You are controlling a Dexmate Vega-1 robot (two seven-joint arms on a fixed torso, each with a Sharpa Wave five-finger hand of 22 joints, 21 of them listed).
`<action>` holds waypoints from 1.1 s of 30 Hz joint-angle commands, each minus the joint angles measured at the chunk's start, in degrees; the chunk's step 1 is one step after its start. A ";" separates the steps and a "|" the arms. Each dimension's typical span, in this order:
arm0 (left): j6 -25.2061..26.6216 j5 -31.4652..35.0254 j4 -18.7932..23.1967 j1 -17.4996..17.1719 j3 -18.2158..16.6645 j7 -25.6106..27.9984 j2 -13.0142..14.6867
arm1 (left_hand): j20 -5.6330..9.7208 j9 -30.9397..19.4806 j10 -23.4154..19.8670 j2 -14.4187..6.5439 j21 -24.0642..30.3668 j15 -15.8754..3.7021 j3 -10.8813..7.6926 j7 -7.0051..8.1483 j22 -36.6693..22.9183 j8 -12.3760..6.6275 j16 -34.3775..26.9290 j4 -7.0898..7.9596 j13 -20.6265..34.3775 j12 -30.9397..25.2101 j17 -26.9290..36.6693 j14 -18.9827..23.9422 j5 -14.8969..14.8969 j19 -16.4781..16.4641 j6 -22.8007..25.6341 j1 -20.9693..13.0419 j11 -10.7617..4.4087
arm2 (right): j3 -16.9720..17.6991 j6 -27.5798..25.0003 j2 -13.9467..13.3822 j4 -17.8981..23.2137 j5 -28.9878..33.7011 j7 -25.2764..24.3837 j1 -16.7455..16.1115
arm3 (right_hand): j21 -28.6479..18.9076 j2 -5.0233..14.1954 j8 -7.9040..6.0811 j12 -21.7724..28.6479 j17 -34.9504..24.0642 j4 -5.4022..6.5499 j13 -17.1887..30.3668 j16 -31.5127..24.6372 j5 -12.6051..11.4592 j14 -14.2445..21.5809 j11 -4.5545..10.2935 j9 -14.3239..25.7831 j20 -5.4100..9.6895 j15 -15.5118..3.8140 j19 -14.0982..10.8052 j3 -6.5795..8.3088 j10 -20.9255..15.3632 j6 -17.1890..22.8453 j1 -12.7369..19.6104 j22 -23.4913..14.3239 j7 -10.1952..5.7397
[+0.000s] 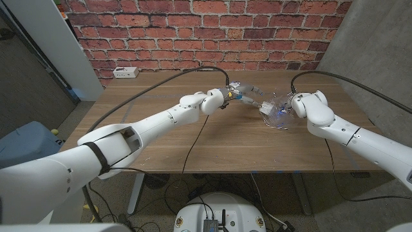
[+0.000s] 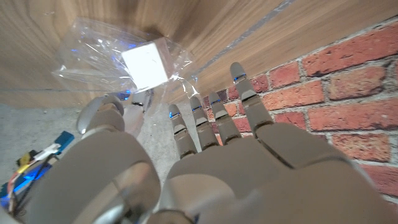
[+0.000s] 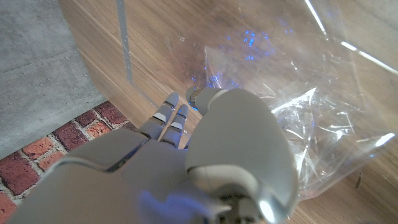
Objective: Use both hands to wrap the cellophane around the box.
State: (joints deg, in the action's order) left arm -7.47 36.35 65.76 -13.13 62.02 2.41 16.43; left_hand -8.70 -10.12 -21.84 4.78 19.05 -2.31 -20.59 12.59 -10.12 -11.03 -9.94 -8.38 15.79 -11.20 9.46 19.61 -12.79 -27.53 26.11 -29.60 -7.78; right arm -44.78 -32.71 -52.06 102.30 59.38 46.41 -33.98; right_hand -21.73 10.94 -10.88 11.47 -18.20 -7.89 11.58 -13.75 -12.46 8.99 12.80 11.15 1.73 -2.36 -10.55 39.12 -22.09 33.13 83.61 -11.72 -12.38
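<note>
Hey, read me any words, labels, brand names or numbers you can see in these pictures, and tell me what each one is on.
No text can be read.
The box shows a plain white face under the cellophane.
The small white device at the table's far edge has markings too small to read.

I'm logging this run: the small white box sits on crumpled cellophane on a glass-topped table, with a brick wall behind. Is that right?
Not quite. The table is wooden, not glass-topped; the head view shows its wood grain. And in the left wrist view the small white box is inside the crumpled cellophane, not on it. A brick wall does run behind the table.
</note>
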 commanded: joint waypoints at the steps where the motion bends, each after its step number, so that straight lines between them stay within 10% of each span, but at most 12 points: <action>1: -12.65 -1.17 -9.91 4.84 3.68 0.14 -3.31 | 0.07 -0.13 0.74 -2.60 -1.04 -2.33 -1.33 0.12 -0.05 0.31 0.03 0.57 -1.24 0.31 0.17 -1.14 -0.70 1.15 0.39 -1.26 -1.02 | -0.54 -0.02 0.51 -0.89 -0.62 -0.51 0.72 | -0.18 0.21 -0.10 0.06 -0.32 -0.15 0.18 -0.02 0.35 0.21 -0.18 0.02 0.01 -9.37 -0.40 -0.25 0.23 -0.05 -0.45 0.03 -0.14; 10: -24.84 -3.92 -29.54 11.52 8.28 -3.56 -12.16 | -0.40 -0.07 3.18 -11.43 -4.46 -2.23 -2.56 -0.13 0.00 1.08 -0.09 5.85 -4.41 0.49 0.48 -3.25 0.38 4.50 -3.84 3.69 -0.08 | -0.97 0.07 0.47 -0.87 -0.81 -0.30 1.13 | -0.27 0.25 -0.15 0.10 -0.37 -0.15 0.18 -0.01 0.38 0.24 -0.17 0.02 0.05 -9.41 -0.37 -0.29 0.22 -0.04 -0.48 0.08 -0.14; 16: -27.58 -1.73 -39.91 14.71 13.49 0.67 -18.04 | -0.09 -0.05 6.83 -14.50 -7.65 -1.52 -1.63 -3.55 -0.09 1.12 0.13 11.84 -5.26 0.80 0.58 -7.65 1.00 10.06 -6.55 10.96 1.26 | -0.91 0.08 0.18 -0.51 -1.13 -0.49 0.94 | -0.35 0.26 -0.17 0.12 -0.42 -0.12 0.19 -0.01 0.42 0.28 -0.18 0.02 0.00 -9.36 -0.33 -0.36 0.23 -0.08 -0.54 0.12 -0.14; 33: -14.55 -0.52 -44.95 16.69 23.78 2.69 -24.20 | 0.23 0.01 10.62 -11.19 -8.62 0.12 1.17 -4.88 0.05 1.30 0.21 17.06 -5.36 0.72 0.36 -11.96 0.61 14.79 -12.18 18.83 3.32 | -0.44 -0.34 -0.59 0.77 -1.24 -0.74 0.25 | -0.66 0.01 -0.17 0.11 -0.40 -0.08 0.18 0.06 0.47 0.49 -0.19 0.01 -0.05 -9.36 -0.58 -0.41 0.38 -0.25 -0.82 0.21 -0.13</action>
State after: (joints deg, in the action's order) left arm -29.27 35.83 25.85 2.03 79.95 5.47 -3.40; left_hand -8.38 -10.12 -11.29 -6.93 10.58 -2.14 -19.97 7.61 -10.13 -9.70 -9.69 8.75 10.11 -10.03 9.77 8.18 -11.95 -13.40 14.68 -11.59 -5.18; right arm -45.40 -33.04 -52.39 102.64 58.18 45.98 -33.56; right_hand -22.17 11.22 -10.83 11.47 -18.50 -8.13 11.58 -13.75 -12.01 9.00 12.80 11.02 1.73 -2.36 -10.54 38.90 -22.10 32.92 83.28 -11.46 -12.17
